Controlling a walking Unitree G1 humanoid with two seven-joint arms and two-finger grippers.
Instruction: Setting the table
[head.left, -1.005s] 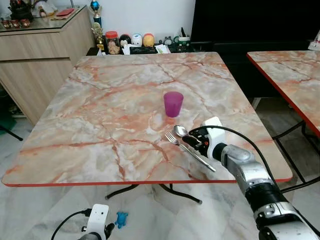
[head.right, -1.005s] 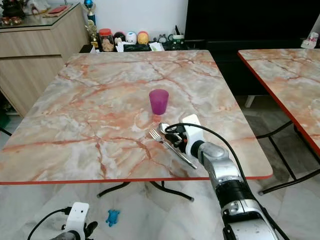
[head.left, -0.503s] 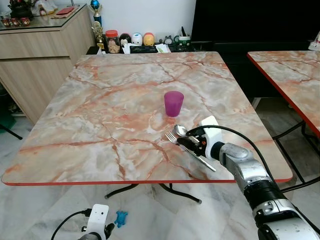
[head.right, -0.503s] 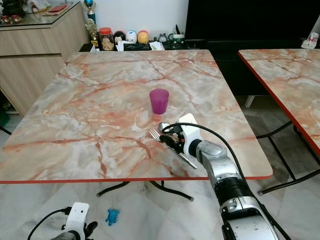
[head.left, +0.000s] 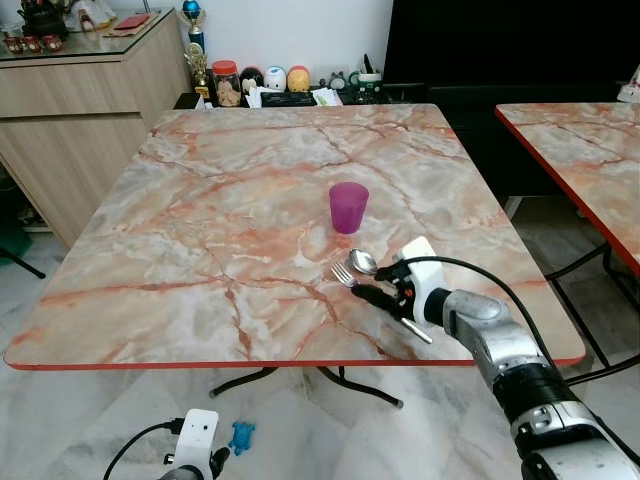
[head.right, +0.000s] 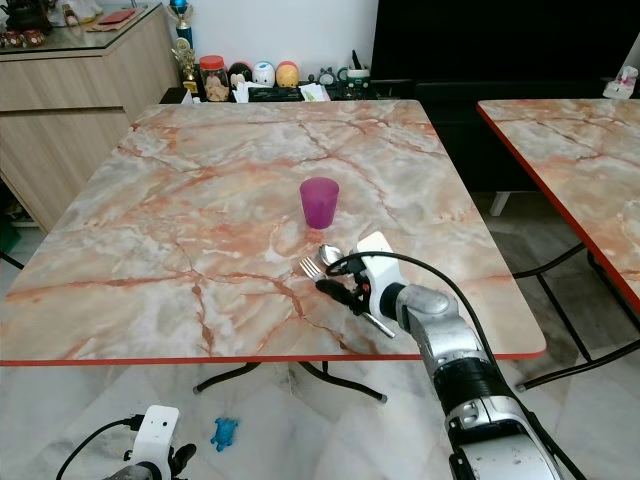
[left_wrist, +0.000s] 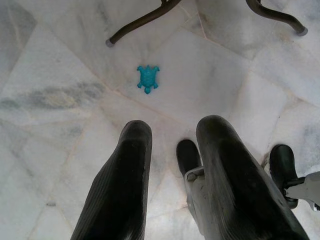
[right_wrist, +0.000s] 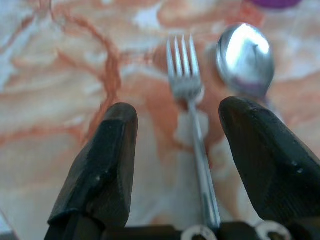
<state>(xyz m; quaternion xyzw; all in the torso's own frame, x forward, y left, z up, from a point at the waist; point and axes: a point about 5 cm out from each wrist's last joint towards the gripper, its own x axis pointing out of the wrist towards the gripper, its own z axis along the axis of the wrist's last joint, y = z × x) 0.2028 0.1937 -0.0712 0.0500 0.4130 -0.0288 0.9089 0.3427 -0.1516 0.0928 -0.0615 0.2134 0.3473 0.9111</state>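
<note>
A metal fork (right_wrist: 192, 115) and a spoon (right_wrist: 245, 57) lie side by side on the marble table (head.left: 220, 230), near its front right edge. A purple cup (head.left: 348, 207) stands upright just beyond them. My right gripper (head.left: 372, 284) hovers low over the cutlery handles, open, with the fork's handle running between its two black fingers (right_wrist: 102, 165). The fork (head.left: 343, 274) and the spoon bowl (head.left: 362, 261) poke out past the fingertips. My left gripper (left_wrist: 170, 150) hangs idle below the table over the floor, open and holding nothing.
A second marble table (head.left: 580, 150) stands to the right across a gap. A wooden sideboard (head.left: 80, 110) is at the back left, with jars and figurines (head.left: 260, 82) on a low shelf behind the table. A small blue turtle toy (left_wrist: 148, 78) lies on the floor by the table legs.
My right gripper has slid left along the cutlery handles and sunk closer to the tabletop. The fork, spoon and cup have stayed put.
</note>
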